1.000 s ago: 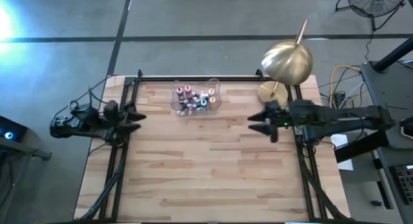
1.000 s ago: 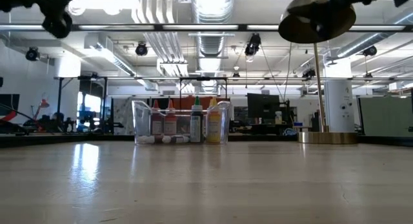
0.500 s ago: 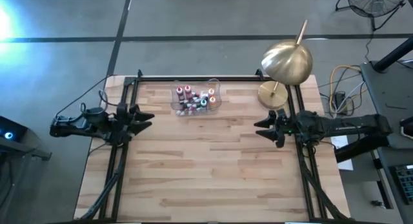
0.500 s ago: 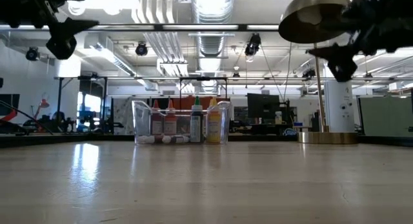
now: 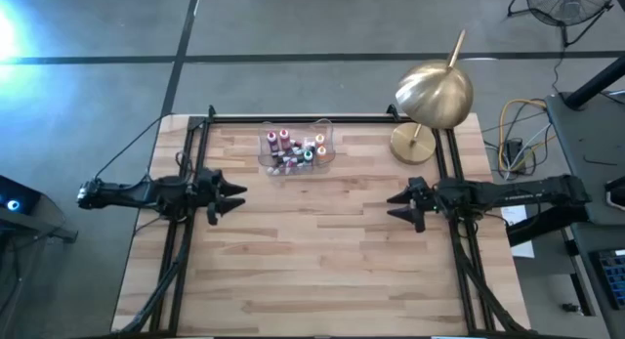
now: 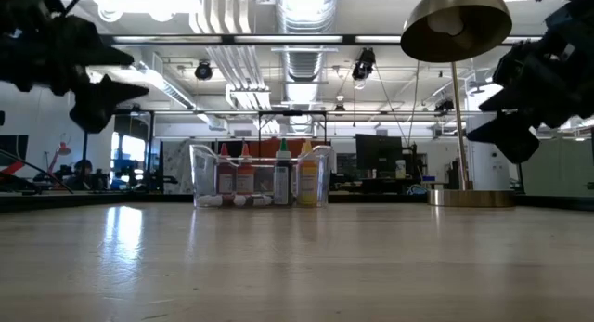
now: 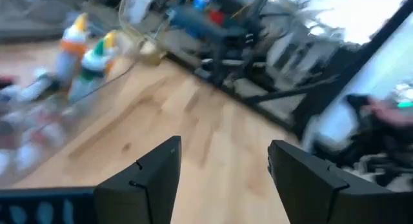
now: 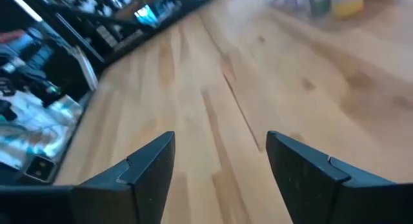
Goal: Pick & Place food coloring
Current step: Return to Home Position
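Over the last second, my left end effector (image 5: 234, 197) and right end effector (image 5: 394, 207) shifted down-frame and dropped nearer the tabletop (image 5: 312, 271). Both were released and empty. Food coloring bottles (image 5: 293, 151) sat inside the clear bin (image 5: 330, 134), upper centre. Judgement: placing finished, arms homing.

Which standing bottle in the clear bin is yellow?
The yellow bottle at the row's right end in the low view; the others standing there look red or dark.
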Robot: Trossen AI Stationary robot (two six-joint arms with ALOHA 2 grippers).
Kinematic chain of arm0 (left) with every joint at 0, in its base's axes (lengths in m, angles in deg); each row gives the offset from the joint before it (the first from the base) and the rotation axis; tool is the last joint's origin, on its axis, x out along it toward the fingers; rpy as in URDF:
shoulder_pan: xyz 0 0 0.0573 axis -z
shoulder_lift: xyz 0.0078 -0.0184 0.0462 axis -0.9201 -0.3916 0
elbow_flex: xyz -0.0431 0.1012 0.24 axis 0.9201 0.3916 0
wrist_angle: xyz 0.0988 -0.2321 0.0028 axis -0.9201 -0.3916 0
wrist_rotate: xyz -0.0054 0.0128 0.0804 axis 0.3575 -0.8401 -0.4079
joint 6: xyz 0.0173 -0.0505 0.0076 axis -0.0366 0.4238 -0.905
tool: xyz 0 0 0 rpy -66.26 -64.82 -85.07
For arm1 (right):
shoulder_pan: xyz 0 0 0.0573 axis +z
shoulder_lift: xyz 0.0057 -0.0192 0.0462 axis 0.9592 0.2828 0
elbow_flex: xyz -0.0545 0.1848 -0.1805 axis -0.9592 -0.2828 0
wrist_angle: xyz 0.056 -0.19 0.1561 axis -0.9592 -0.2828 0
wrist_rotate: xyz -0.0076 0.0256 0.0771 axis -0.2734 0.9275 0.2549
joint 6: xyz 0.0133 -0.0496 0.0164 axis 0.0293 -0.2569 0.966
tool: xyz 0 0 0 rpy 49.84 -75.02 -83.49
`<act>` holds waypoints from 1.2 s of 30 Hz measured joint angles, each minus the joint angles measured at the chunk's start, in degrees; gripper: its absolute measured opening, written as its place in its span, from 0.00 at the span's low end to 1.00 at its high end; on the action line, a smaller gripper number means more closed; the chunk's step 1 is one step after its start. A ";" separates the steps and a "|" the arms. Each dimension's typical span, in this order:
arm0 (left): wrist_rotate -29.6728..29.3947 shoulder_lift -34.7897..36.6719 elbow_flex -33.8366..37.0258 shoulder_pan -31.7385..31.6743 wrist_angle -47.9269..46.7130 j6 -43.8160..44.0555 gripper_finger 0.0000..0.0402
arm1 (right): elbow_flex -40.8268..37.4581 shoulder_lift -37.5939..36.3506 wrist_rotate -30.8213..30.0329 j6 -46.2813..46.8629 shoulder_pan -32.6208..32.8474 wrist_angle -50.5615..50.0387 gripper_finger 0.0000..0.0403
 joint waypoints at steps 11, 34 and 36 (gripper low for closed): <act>0.52 2.63 3.85 -0.40 15.75 0.04 0.51 | -0.03 -18.00 -0.07 -0.01 0.00 -0.46 0.60; 0.60 2.65 3.96 -5.82 12.44 0.08 0.51 | -0.03 -19.63 0.25 -0.01 3.63 3.34 0.60; 0.60 2.65 3.96 -5.82 12.44 0.08 0.51 | -0.03 -19.61 0.25 -0.01 3.63 3.32 0.59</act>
